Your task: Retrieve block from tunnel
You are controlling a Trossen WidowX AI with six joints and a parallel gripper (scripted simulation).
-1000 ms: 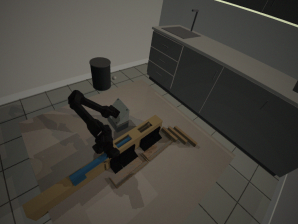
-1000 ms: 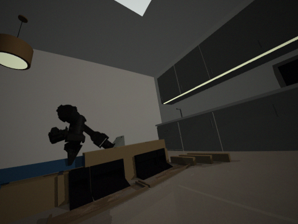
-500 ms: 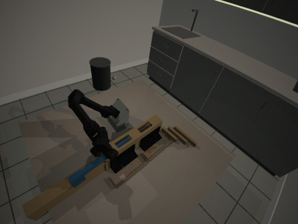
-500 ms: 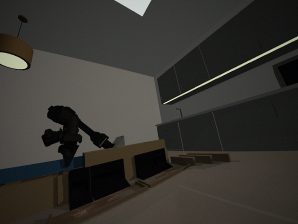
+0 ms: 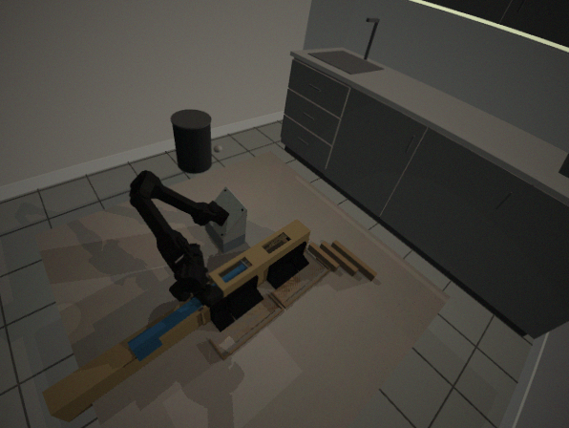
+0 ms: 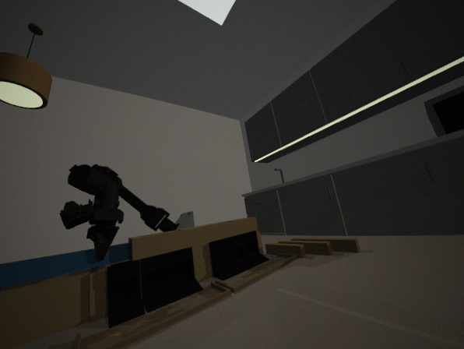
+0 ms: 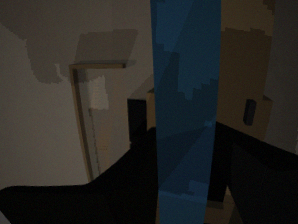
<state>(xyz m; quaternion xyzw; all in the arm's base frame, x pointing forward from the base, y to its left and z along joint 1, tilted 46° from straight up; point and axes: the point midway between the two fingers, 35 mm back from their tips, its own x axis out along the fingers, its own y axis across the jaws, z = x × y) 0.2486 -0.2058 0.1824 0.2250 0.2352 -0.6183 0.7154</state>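
The arm (image 5: 155, 226) (image 6: 107, 199) reaches out from a light grey mount (image 5: 234, 224) (image 6: 186, 219), its upper links raised and sharply folded at the elbow, well above the pincer (image 5: 204, 300) (image 6: 102, 255) (image 7: 186, 137). From the elbow the forearm slopes down to a bent wrist, and the pincer points steeply downward at the open end of the tan tunnel (image 5: 260, 258) (image 6: 175, 237). Its dark fingers stand on opposite sides of the blue handle bar (image 5: 164, 330) (image 6: 47, 265) (image 7: 186, 60), clamped on it. The bar runs away from the pincer along a tan trough (image 5: 86, 377) (image 6: 43, 311) (image 7: 245, 65) on one side and toward the tunnel on the other, where blue also shows through the roof slot nearer the pincer. The small block cannot be made out in any view; the farther roof slot is too dim to read. Beside and below the pincer, black panels (image 5: 236, 306) (image 6: 167, 276) slant out of the tunnel's side openings toward wooden-rimmed trays (image 5: 254, 334) (image 6: 175, 317) (image 7: 80, 120) on the bench (image 5: 334, 344) (image 6: 311, 296) (image 7: 30, 110). Well apart from the pincer, past the tunnel's far end, three wooden rods (image 5: 339, 258) (image 6: 311, 248) lie roughly side by side.
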